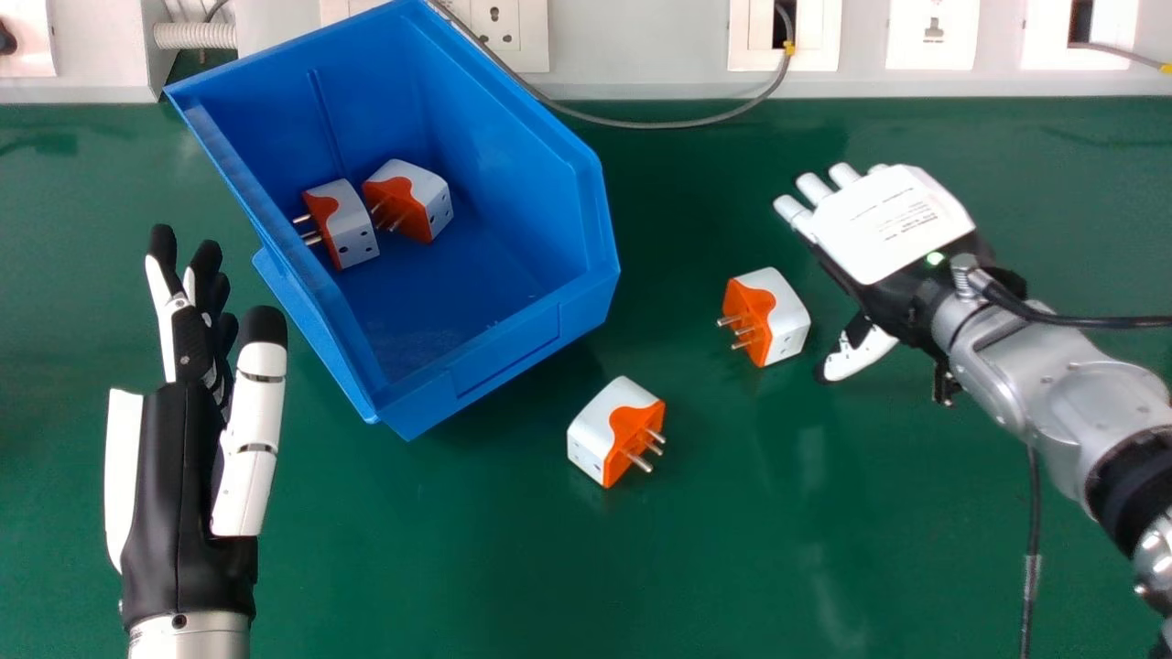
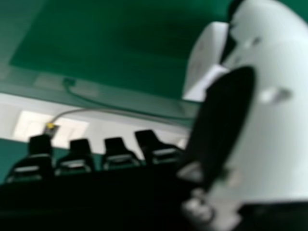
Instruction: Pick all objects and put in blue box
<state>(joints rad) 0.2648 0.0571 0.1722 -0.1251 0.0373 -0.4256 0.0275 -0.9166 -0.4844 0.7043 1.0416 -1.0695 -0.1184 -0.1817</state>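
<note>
Holding nothing, the right hand is open, fingers extended and thumb apart, just beside the right plug on the table. The front plug lies there too, nearer the box, inside which are the left plug and back plug. Closing before the right plug sits between thumb and fingers could knock it away; its prongs, pointing away from the hand, might spoil the grip. Carried too low, it could catch the box's wall. The left hand is idle, also open.
</note>
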